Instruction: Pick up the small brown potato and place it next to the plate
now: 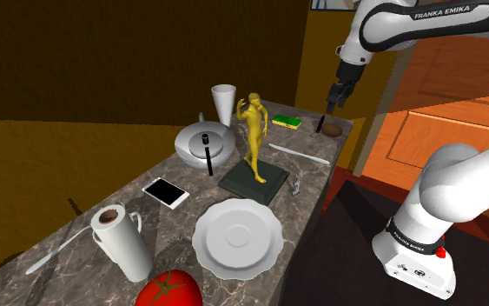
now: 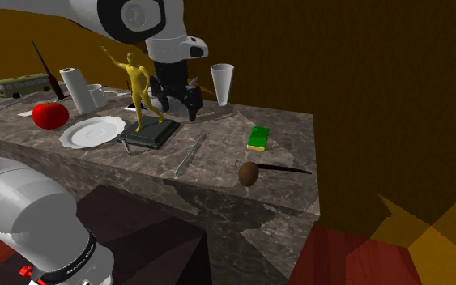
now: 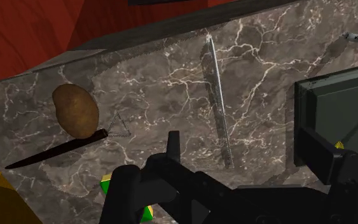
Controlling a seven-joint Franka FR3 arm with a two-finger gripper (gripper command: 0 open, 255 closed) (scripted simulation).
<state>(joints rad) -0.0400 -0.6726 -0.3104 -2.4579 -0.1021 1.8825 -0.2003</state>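
Potato (image 3: pixel 75 110): small, brown, egg-shaped, faintly speckled skin.

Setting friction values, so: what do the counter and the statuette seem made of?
Counter: likely polished marble, dark grey-brown with white veins. Statuette: smooth yellow-gold with highlights; perhaps metal or painted plastic, cannot tell which.

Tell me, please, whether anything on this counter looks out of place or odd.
Nothing looks spilled or broken. The potato lies close to the edge of the counter, beside a thin black tool; a nudge might roll it off.
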